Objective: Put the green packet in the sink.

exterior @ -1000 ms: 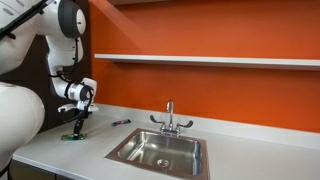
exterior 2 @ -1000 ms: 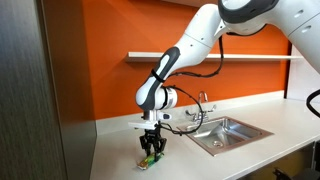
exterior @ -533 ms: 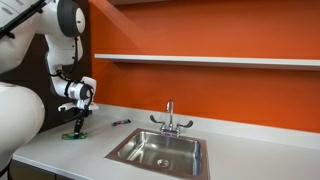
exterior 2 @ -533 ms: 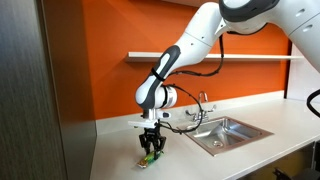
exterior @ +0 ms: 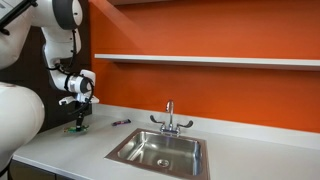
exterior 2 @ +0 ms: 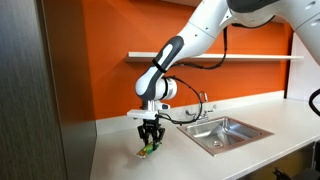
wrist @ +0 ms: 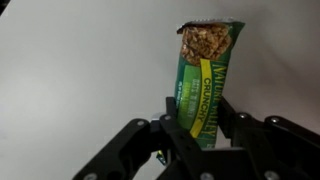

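We see the hand closed on the green packet, with a black finger pressed against each long edge. In the wrist view the hand grips the lower part of the green packet. The rest of the wrapper sticks out beyond the fingertips. It looks like a granola bar wrapper: we can read "CRUNCHY" on a yellow band along it, and the far end shows a picture of oat clusters.

In both exterior views the hand points straight down, and the green packet is held nearly level below it. The packet looks just clear of the pale grey surface, though we cannot be sure of the gap.

The sink is set into the same surface, well apart from the packet, and the chrome faucet stands at its back rim. A small purple object lies on the surface between the hand and the sink, nearer the wall. From the other side, the sink lies beyond the arm, with the faucet partly hidden behind it. An orange wall backs the surface, and a white shelf runs along it above the faucet. Behind the packet in the wrist view there is only the plain surface.
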Robot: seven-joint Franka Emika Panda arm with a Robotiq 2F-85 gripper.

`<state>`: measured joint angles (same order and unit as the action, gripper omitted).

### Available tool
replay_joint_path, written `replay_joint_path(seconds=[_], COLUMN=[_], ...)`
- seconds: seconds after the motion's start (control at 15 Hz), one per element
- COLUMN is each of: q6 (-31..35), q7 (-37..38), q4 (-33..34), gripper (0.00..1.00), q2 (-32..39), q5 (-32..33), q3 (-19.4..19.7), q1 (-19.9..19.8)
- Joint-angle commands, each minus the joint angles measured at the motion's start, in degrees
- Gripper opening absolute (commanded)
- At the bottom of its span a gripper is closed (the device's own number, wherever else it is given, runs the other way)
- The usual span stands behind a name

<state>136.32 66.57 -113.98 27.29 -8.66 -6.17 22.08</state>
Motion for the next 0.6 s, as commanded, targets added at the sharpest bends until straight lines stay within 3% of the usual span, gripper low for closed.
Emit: replay_joint_path(seconds=[0.0,0.53], q6=[-3.4,-10.5], q7=[-6.8,-21.5], q4=[-2.7,-8.3], gripper=[0.18,0.18], q2=[-4.4,-10.8], q5=[-0.5,2.2], q3=[-1.8,-0.3], q1=[-3.1,-6.6])
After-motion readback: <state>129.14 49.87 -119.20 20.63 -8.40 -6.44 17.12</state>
